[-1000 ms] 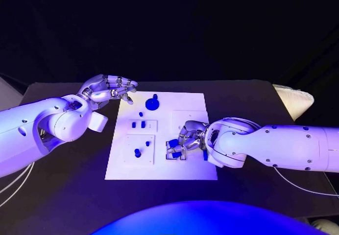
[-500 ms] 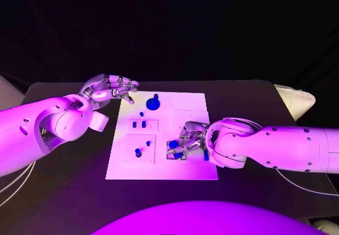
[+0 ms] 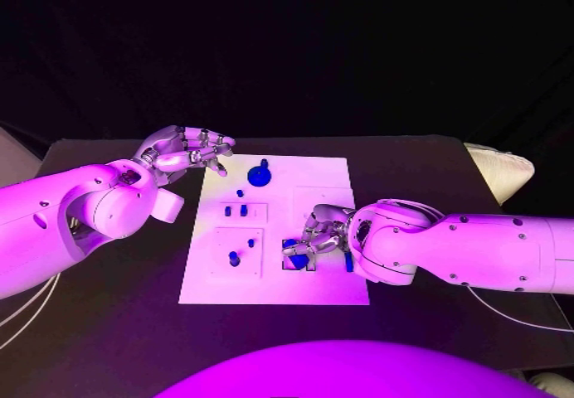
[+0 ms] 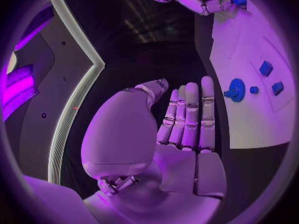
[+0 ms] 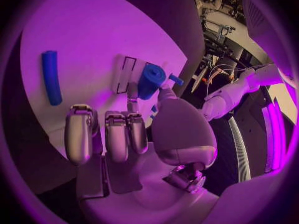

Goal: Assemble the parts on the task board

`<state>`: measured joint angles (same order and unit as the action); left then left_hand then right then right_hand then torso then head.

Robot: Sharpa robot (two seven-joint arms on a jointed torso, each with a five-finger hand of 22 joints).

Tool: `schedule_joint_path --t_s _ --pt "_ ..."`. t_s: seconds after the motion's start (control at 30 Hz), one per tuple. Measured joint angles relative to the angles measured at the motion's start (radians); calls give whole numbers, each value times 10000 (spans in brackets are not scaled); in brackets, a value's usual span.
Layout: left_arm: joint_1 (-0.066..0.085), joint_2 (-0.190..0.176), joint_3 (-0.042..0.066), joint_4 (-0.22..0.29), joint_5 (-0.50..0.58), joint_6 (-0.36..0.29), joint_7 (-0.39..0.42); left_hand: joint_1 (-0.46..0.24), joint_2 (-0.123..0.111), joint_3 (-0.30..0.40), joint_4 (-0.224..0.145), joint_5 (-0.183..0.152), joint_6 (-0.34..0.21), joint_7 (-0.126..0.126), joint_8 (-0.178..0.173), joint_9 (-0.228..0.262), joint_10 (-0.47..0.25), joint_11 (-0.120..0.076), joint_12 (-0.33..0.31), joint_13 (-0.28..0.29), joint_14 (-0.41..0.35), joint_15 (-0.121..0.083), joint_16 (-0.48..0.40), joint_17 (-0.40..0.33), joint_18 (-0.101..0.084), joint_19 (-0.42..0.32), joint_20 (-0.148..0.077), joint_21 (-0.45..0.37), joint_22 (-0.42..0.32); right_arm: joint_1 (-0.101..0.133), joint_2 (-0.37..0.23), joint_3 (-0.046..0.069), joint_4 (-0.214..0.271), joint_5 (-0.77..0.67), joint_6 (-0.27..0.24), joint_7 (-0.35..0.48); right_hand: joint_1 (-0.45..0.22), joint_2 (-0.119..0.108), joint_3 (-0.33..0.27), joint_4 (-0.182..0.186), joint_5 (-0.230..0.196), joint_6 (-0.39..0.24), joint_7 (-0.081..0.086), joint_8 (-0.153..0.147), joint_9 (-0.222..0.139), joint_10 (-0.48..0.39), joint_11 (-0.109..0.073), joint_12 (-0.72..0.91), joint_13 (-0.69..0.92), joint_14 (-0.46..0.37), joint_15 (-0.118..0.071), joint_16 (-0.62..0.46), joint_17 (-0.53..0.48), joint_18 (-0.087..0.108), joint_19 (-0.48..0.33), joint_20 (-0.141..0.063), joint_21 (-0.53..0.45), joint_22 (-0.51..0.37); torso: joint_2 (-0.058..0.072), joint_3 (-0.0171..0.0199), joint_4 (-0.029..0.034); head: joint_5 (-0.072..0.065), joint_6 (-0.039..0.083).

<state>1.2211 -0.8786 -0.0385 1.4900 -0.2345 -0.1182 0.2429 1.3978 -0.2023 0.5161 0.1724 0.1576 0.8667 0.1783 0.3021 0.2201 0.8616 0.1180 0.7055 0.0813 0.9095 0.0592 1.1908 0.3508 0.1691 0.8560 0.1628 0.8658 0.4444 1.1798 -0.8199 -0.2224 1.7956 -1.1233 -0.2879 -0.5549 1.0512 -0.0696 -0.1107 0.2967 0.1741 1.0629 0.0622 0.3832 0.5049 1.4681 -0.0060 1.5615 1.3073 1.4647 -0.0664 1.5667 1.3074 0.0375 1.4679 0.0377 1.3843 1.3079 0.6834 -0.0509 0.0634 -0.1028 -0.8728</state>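
The white task board (image 3: 323, 178) lies mid-table. My right hand (image 3: 316, 238) hovers low over its near-right block and pinches a short blue cylinder (image 5: 151, 80) between thumb and a finger, right by a rectangular slot (image 5: 125, 73); the same piece (image 3: 293, 249) shows under the fingers from above. A blue rod (image 5: 51, 77) lies flat on the board beside that hand. My left hand (image 3: 187, 151) hangs off the board's far-left corner, its fingers (image 4: 190, 115) straight and together with nothing in them.
A blue round knob (image 3: 259, 176) stands at the board's far side, with small blue pieces (image 3: 235, 211) below it and more on the near-left block (image 3: 235, 259). A pale bundle (image 3: 500, 170) sits at the table's right edge.
My right hand has stayed over the near-right block with the blue cylinder in it. The left hand has stayed where it was.
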Motion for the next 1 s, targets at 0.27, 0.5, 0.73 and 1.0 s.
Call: schedule_joint_path --t_s 0.27,0.5,0.73,1.0 --pt "0 -11 0 3 1 -1 -2 0 0 0 0 0 0 0 0 1 0 0 0 0 0 0 0 0 1 0 0 0 1 -24 2 0 10 -79 -96 0 -367 -31 -195 3 -369 -69 -3 68 23 0 0 -36 7 0 0 0 0 1 0 0 -40 -1 -2 1 0 -7 0" --pt "0 -22 0 7 2 -2 -3 0 0 0 0 0 0 0 0 1 0 0 0 0 0 0 0 0 0 0 0 -35 1 -62 -134 0 175 -92 -124 16 -670 -67 -258 13 -581 -102 30 113 38 0 1 -76 7 0 0 0 0 0 0 0 -40 -2 -4 0 0 -1 0" --pt "0 -33 0 10 3 -3 -4 0 0 0 0 0 0 0 0 1 0 0 0 0 0 0 0 0 0 0 0 -35 1 -89 -487 0 523 -81 -146 66 -721 -15 -258 13 -581 -102 30 113 47 0 1 -76 6 0 0 0 -1 0 0 0 -40 -3 -4 7 -12 25 0" --pt "0 -43 0 5 4 -4 -5 0 0 0 0 0 0 0 0 2 0 0 0 0 0 0 0 0 1 0 0 -35 2 -85 -999 0 912 -71 -215 162 -664 41 -228 -17 -581 -102 30 113 56 0 1 -76 5 0 0 0 -1 0 0 1 32 -4 -4 12 -22 47 0"
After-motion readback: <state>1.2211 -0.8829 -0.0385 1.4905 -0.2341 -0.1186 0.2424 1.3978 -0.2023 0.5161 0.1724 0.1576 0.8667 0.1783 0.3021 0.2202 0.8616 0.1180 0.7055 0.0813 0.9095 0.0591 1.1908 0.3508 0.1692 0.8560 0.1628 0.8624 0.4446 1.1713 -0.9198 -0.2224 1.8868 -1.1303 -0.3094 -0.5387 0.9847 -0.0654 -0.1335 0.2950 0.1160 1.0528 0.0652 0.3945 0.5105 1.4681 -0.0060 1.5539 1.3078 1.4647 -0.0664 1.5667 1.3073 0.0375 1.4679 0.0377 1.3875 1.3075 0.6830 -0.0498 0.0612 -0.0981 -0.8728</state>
